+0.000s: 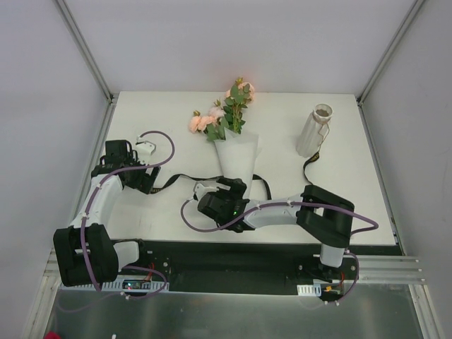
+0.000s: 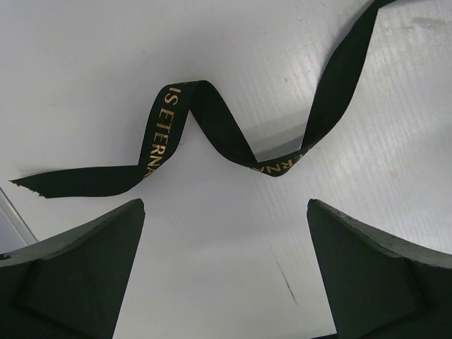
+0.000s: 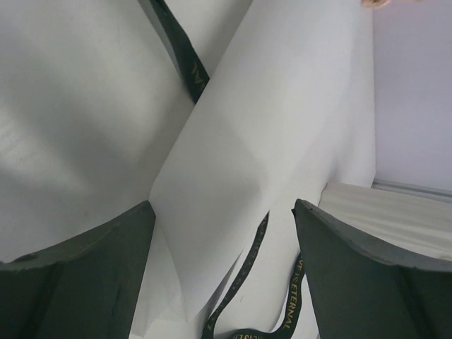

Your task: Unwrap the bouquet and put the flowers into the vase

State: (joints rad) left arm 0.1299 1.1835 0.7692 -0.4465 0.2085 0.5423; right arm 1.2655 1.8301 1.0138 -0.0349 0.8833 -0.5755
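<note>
From above: shows the left arm (image 1: pixel 99 198) rising from its base and folded back at the elbow, with the left gripper (image 1: pixel 147 185) low over the table (image 1: pixel 169 120) and the loose end of the dark ribbon (image 1: pixel 175 181) just ahead of its fingertips. Shows the right arm (image 1: pixel 282 210) stretched low and leftward, setting the right gripper (image 1: pixel 229 189) at the narrow end of the bouquet (image 1: pixel 233 138). Places its paper cone (image 1: pixel 236 157) right ahead of those fingertips, the roses (image 1: pixel 205 121) well beyond, and the vase (image 1: pixel 314 131) far off to their right, apparently upright

From the left wrist: finds both fingers (image 2: pixel 92 268) spread wide, released, gripping nothing. Puts the gold-lettered ribbon (image 2: pixel 219 131) in loose waves just past the fingertips, not between them

From the right wrist: finds the fingers (image 3: pixel 367 268) parted, unclenched, straddling the paper cone (image 3: pixel 268 141), with the paper edge just beside the view's left finger and a clear gap at the other. Shows ribbon strands trailing between them
</note>
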